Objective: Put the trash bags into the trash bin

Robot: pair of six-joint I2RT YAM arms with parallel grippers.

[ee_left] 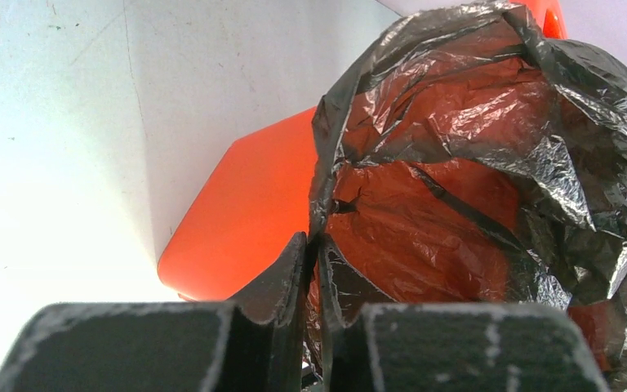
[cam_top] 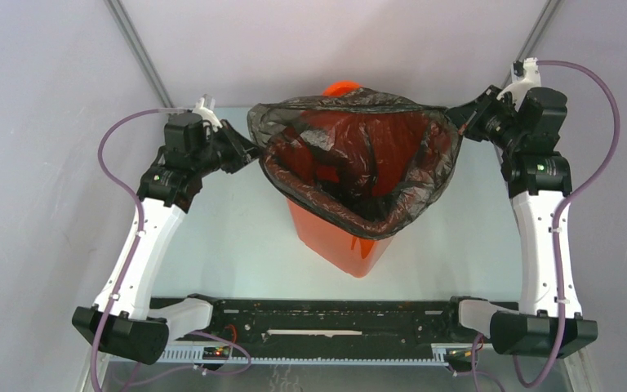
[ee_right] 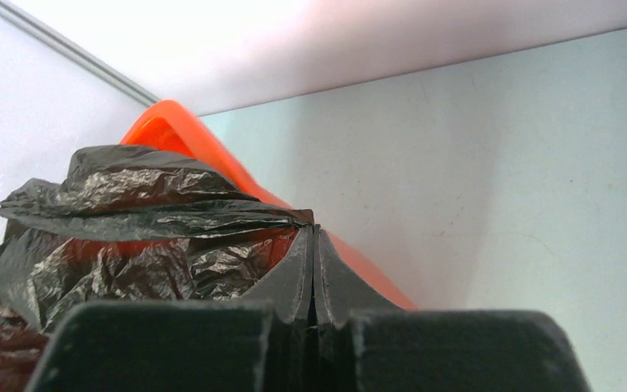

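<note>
Left gripper (cam_top: pixel 251 152) is pinching the left edge of the black trash bag (cam_top: pixel 359 155), jaws nearly closed with only the thin film between them. Right gripper (cam_top: pixel 455 114) is clamping the opposite corner, jaws pressed fully together on the plastic, as the right wrist view is showing. Between them the two arms are pulling the bag's mouth into a wide, taut, roughly triangular opening, apparently so the mouth spreads broader than the bin top and can be drawn down over the rim. The bag is hanging over the orange bin (cam_top: pixel 344 245), its body sagging down inside, orange showing through the glossy, wrinkled film. The bin's far rim is peeking out behind the bag's back edge; the near rim is lying hidden under the plastic, so I cannot tell whether the bag is seating around it or only draping across. The bin is standing mid-table between the arms, on a pale, smooth, faintly scuffed table (cam_top: pixel 229 237). Plain white walls (cam_top: pixel 41 98) are enclosing the space, with metal rails (cam_top: pixel 139 49) running along the back corners.
</note>
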